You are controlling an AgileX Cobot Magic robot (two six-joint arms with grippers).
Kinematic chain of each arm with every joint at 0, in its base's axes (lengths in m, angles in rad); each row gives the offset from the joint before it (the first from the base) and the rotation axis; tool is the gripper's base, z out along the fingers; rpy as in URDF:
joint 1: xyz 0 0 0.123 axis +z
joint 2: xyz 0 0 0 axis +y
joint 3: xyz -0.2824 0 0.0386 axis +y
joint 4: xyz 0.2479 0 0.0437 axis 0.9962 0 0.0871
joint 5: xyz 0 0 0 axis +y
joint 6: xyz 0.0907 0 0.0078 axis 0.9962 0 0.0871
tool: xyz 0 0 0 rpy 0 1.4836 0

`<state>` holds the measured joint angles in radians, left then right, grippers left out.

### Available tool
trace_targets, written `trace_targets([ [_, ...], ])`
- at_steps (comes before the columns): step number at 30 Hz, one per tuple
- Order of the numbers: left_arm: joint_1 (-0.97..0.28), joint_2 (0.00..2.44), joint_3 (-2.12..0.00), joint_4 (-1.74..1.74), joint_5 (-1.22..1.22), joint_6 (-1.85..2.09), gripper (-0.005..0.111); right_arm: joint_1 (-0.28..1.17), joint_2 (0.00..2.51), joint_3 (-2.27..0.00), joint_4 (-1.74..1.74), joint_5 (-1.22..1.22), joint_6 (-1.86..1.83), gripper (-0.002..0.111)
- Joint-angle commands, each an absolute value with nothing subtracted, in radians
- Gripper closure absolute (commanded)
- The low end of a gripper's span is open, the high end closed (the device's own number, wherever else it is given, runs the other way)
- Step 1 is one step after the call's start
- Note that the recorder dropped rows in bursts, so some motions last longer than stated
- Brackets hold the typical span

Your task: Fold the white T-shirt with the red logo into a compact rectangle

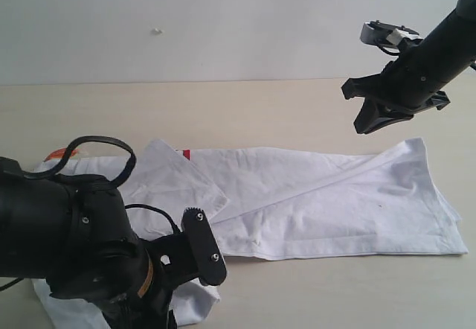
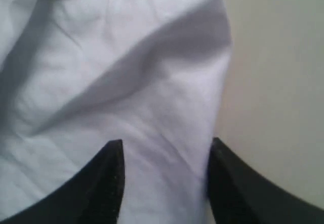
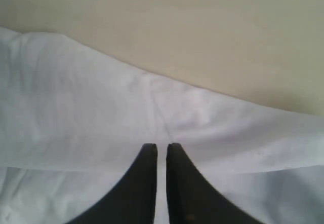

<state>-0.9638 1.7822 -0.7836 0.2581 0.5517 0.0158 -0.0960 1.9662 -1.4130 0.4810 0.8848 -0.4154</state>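
The white T-shirt [image 1: 320,202] lies across the table, folded lengthwise into a long band. A sleeve flap [image 1: 175,180] is turned over near its left end. Only a sliver of the red logo [image 1: 184,153] peeks out by that flap, and the orange neck tag [image 1: 56,153] shows at the far left. My left gripper [image 2: 164,150] is open, close over the shirt's cloth [image 2: 126,82] near its edge, with fabric between the jaws. My right gripper [image 1: 366,124] hangs shut above the shirt's right end, holding nothing; in its wrist view the gripper [image 3: 162,147] points at the shirt's far edge [image 3: 167,107].
The bulky left arm [image 1: 82,247] with its looped cable [image 1: 97,147] covers the shirt's near left part. The tan tabletop [image 1: 245,109] runs back to a pale wall [image 1: 223,16]. Bare table [image 2: 278,82] lies just beside the cloth at the left gripper.
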Motion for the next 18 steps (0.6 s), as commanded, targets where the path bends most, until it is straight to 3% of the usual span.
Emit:
trace_targets([
  [1,-0.969,1.807,-0.778,0.292,0.626,-0.011,0.089,-0.094,1.955,-1.411,0.490,0.879,-0.426,0.100],
  [2,-0.969,1.796,-0.788,0.294,0.651,-0.010,0.105,-0.094,1.955,-1.411,0.490,0.879,-0.426,0.100],
  [3,-0.969,1.781,-0.804,0.294,0.675,0.000,0.106,-0.094,1.955,-1.411,0.490,0.879,-0.426,0.100],
  [12,-0.985,1.594,-0.914,0.327,0.756,0.130,0.107,-0.094,1.955,-1.411,0.490,0.877,-0.426,0.100],
  [18,-0.985,1.605,-0.918,0.482,0.770,0.180,0.104,-0.094,1.955,-1.411,0.488,0.877,-0.426,0.100],
])
